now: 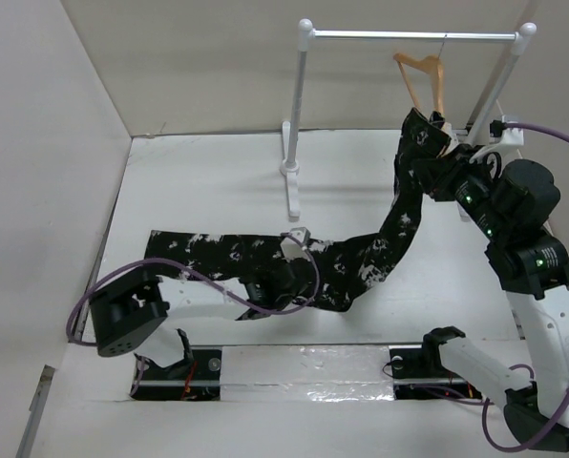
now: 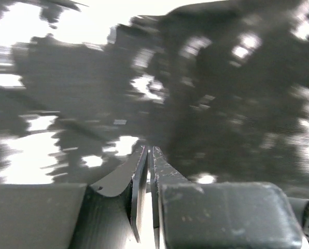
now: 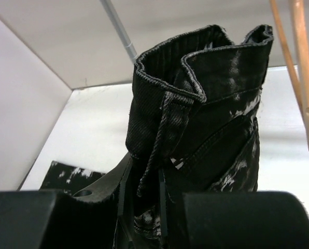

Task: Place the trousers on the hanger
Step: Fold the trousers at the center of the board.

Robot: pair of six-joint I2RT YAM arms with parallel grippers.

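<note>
The black, white-splattered trousers [image 1: 227, 250] lie stretched across the table, and one end rises to the back right. That raised waistband end [image 3: 206, 104] is in my right gripper [image 3: 144, 179], which is shut on it just below and in front of the hanger [image 1: 420, 74]. The light wooden hanger [image 3: 299, 78] hangs by its hook from the rack bar, above and behind the held fabric. My left gripper [image 1: 297, 240] moves fast over the middle of the trousers; its jaws [image 2: 150, 150] are shut, tips against the blurred fabric [image 2: 222, 104], with no cloth visible between them.
A white and silver rack [image 1: 409, 35] stands at the back, its left post [image 1: 294, 143] and foot on the table. White walls close in the left and far sides. A purple cable [image 1: 552, 134] loops by the right arm.
</note>
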